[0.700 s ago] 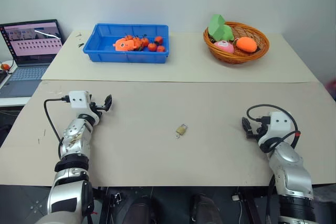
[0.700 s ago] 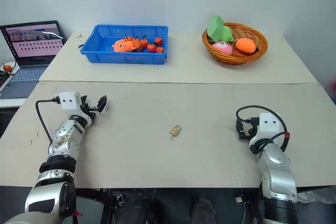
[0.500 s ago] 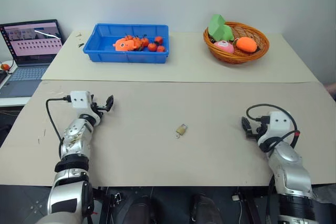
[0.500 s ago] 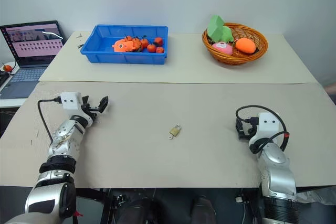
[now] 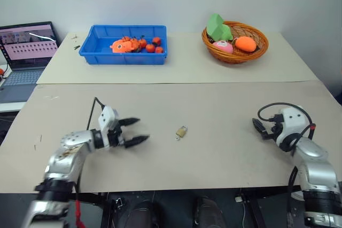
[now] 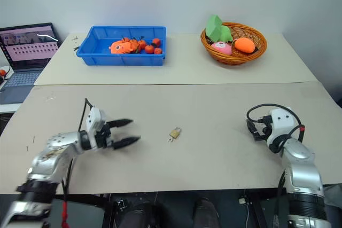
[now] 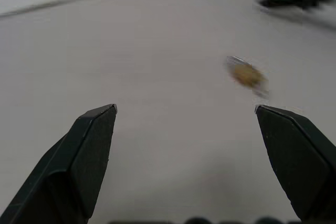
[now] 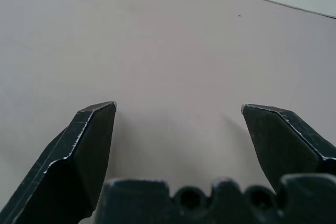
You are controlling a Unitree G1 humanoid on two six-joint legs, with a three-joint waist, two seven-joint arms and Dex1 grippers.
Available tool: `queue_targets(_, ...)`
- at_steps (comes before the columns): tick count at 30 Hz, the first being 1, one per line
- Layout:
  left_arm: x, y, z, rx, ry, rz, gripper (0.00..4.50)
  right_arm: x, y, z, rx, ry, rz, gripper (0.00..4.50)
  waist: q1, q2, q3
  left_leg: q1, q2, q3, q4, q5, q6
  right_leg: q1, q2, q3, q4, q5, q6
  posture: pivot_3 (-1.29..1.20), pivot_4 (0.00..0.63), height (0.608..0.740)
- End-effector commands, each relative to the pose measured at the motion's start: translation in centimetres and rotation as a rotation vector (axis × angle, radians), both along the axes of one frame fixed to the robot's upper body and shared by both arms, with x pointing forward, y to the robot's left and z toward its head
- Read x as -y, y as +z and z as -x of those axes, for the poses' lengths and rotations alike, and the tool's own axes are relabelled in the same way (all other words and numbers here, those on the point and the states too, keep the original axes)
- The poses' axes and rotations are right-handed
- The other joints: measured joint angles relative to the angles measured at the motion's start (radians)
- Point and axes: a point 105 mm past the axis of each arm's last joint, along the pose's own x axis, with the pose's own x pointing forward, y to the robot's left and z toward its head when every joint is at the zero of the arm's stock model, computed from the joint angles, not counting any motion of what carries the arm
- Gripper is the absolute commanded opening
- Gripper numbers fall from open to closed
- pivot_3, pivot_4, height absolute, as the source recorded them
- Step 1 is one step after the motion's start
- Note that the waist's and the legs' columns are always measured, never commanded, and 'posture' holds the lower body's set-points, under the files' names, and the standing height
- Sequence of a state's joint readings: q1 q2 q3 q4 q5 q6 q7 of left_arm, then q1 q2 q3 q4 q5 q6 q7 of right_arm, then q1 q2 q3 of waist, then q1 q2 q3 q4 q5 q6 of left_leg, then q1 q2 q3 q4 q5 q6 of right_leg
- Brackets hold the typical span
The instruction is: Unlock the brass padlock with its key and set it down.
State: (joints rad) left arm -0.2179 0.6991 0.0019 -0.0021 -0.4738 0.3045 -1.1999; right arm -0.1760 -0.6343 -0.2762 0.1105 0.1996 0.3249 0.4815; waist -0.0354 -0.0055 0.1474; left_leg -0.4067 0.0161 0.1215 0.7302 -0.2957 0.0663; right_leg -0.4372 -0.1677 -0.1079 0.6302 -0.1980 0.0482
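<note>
Left eye view: nearest the robot, the left gripper [image 5: 138,131] is seen pointing across the table [image 5: 224,158] with its fingers spread wide and nothing held. Just beyond its tips, towards the robot's right, the brass padlock [image 5: 182,131] lies flat, apart from them; its long axis appears to run diagonally, shackle away from the robot. The key cannot be made out. The right gripper [image 5: 259,129], also spread and empty, is well apart; the left is judged nearer.
</note>
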Motion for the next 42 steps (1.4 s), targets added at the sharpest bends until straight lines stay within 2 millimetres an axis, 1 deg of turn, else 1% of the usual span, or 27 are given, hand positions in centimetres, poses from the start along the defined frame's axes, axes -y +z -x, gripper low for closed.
queue_targets(1,1.6,2.1,1.5,0.031,-0.165,-0.001,4.50,-3.5,3.1,-0.3,0.038,0.334,0.124,4.48,0.001,0.001,0.001,0.001,0.000,0.000,0.001,0.000,0.000,0.001,0.000,0.000,0.000,0.000,0.000,0.00,0.150,0.692)
queue_targets(3,2.0,2.2,1.6,0.030,-0.200,-0.016,4.50,-5.8,3.7,0.4,0.023,0.534,0.151,4.48,0.003,0.001,0.001,0.001,0.000,0.000,0.001,0.000,0.000,0.001,0.000,0.001,0.000,0.000,0.000,0.00,0.150,0.692)
queue_targets(4,2.2,2.3,1.6,0.025,-0.213,-0.016,4.50,-7.6,4.3,1.0,0.018,0.671,0.168,4.48,0.006,0.001,0.001,0.002,0.000,0.000,0.001,0.000,0.000,0.002,0.000,0.001,0.000,0.000,0.000,0.00,0.150,0.692)
queue_targets(6,2.5,2.4,1.3,0.016,-0.221,-0.011,4.50,-10.4,5.0,1.9,0.000,0.887,0.228,4.48,0.009,0.001,0.001,0.002,0.000,0.000,0.001,0.000,0.000,0.001,0.000,0.001,0.000,0.000,0.000,0.00,0.150,0.692)
queue_targets(7,2.6,2.4,1.3,0.014,-0.228,-0.012,4.50,-12.0,5.0,2.5,-0.020,1.000,0.277,4.48,0.008,0.001,0.001,0.002,0.000,0.000,0.001,0.000,0.000,0.001,0.001,0.001,0.000,0.000,0.000,0.00,0.150,0.692)
queue_targets(9,2.8,2.3,1.6,0.007,-0.243,-0.014,4.50,-15.1,4.7,4.5,-0.076,1.232,0.345,4.48,0.006,0.002,0.001,0.001,0.000,0.000,0.001,0.000,0.001,0.001,0.001,0.001,0.000,0.001,0.000,0.00,0.150,0.692)
queue_targets(10,2.9,2.2,1.7,0.002,-0.248,-0.018,4.50,-16.3,4.3,5.4,-0.098,1.334,0.381,4.48,0.007,0.001,0.001,0.001,0.000,0.000,0.001,0.000,0.001,0.001,0.001,0.002,0.000,0.001,0.000,0.00,0.150,0.692)
queue_targets(11,2.8,2.2,1.8,-0.003,-0.248,-0.019,4.50,-17.1,4.0,6.0,-0.114,1.401,0.406,4.48,0.009,0.001,0.001,0.001,0.001,0.000,0.001,0.000,0.000,0.001,0.001,0.001,0.000,0.001,-0.001,0.00,0.150,0.692)
queue_targets(13,2.4,2.0,1.7,-0.007,-0.235,-0.027,4.50,-18.1,3.4,6.6,-0.140,1.498,0.436,4.48,0.019,0.001,0.001,0.000,0.000,-0.001,0.001,0.000,0.001,0.000,0.001,0.000,-0.001,0.000,0.000,0.00,0.150,0.692)
queue_targets(15,1.8,1.6,1.6,0.005,-0.214,-0.054,4.50,-18.7,3.1,6.3,-0.157,1.553,0.436,4.48,0.025,0.001,0.002,-0.001,0.000,-0.001,0.001,-0.001,0.001,0.001,0.001,-0.001,-0.002,0.000,0.000,0.00,0.150,0.692)
queue_targets(19,0.5,1.2,1.1,0.053,-0.147,-0.080,4.50,-19.8,2.5,4.1,-0.167,1.597,0.452,4.48,0.023,0.000,0.002,-0.001,0.000,-0.001,0.003,-0.001,0.002,0.001,0.000,-0.001,-0.002,0.001,0.000,0.00,0.150,0.692)
queue_targets(23,-0.2,0.4,1.6,0.042,-0.133,-0.113,4.50,-20.3,2.8,2.1,-0.156,1.639,0.552,4.48,0.022,0.000,0.003,-0.002,0.000,-0.001,0.003,-0.001,0.002,0.000,0.000,-0.001,-0.001,0.001,0.000,0.00,0.150,0.692)
queue_targets(27,-0.4,-0.1,2.4,0.034,-0.131,-0.137,4.50,-21.3,3.1,1.2,-0.161,1.709,0.617,4.48,0.019,0.001,0.003,-0.002,0.000,-0.001,0.002,-0.001,0.001,-0.001,0.000,-0.002,-0.002,0.001,0.000,0.00,0.150,0.692)
queue_targets(31,-0.9,-0.2,3.1,0.019,-0.121,-0.149,4.50,-22.1,2.1,0.6,-0.190,1.752,0.648,4.48,0.013,0.001,0.004,-0.002,0.000,-0.001,0.002,-0.001,0.001,0.000,0.001,-0.002,-0.001,0.001,0.000,0.00,0.150,0.692)
queue_targets(36,-1.5,0.0,3.7,-0.001,-0.104,-0.162,4.50,-24.1,1.3,0.0,-0.219,1.799,0.630,4.48,0.009,0.002,0.004,-0.002,0.000,-0.001,0.002,-0.001,0.001,-0.001,0.000,-0.002,-0.001,0.000,-0.001,0.00,0.150,0.692)
queue_targets(42,-1.9,0.3,5.5,-0.040,-0.089,-0.168,4.50,-25.4,0.0,-0.3,-0.254,1.829,0.638,4.48,-0.007,0.002,0.004,-0.002,0.000,-0.001,0.001,-0.001,0.000,-0.001,0.001,-0.002,0.001,0.000,-0.001,0.00,0.150,0.692)
